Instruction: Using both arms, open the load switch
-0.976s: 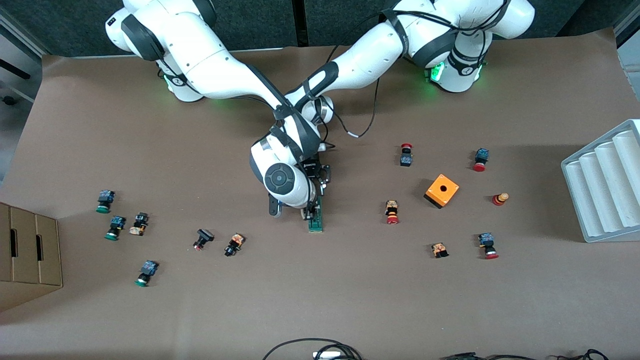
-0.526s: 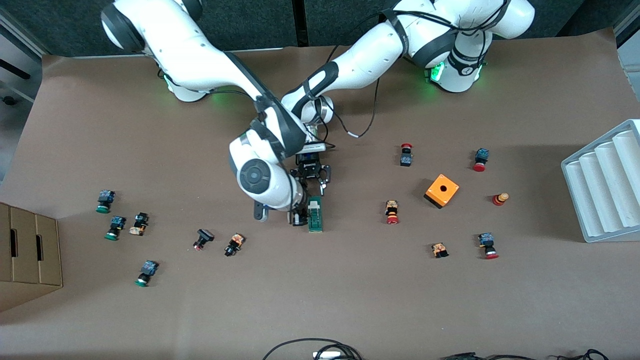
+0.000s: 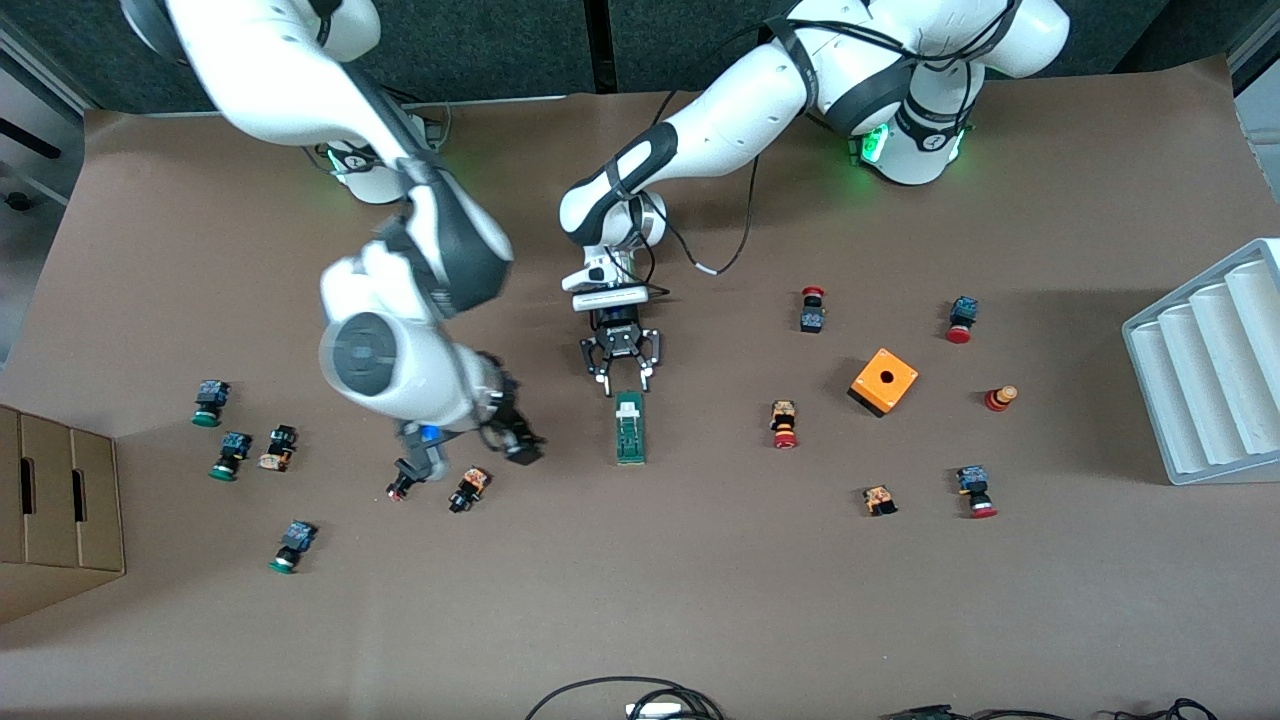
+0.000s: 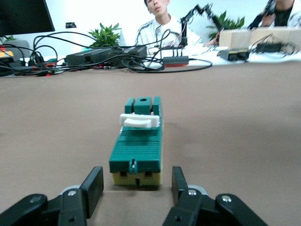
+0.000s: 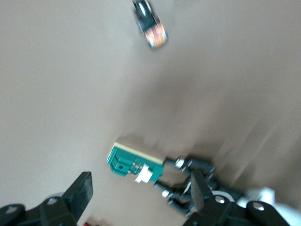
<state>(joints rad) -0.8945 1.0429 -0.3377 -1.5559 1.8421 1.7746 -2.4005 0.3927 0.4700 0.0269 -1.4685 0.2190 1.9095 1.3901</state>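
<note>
The load switch [image 3: 629, 430] lies flat mid-table, a narrow green block with a white piece [image 3: 627, 408] on its top at the end toward the robots. My left gripper [image 3: 625, 385] is low at that end and open, its fingers just short of the end without touching it. In the left wrist view the load switch [image 4: 138, 143] lies just ahead of the left gripper [image 4: 137, 190]. My right gripper [image 3: 468, 455] hangs open and empty, away from the switch toward the right arm's end. The right wrist view shows the right gripper [image 5: 139, 184], with the load switch [image 5: 135, 165] below it.
Small push buttons lie close under the right gripper [image 3: 468, 488] [image 3: 405, 478], with more toward both ends of the table. An orange cube [image 3: 883, 381] stands toward the left arm's end, and a white ribbed rack [image 3: 1205, 370] stands at that edge. A cardboard box [image 3: 55, 500] stands at the right arm's end.
The right gripper opened, let go of the load switch and swung away toward the right arm's end. The switch stayed in place. The left gripper stayed at its end.
</note>
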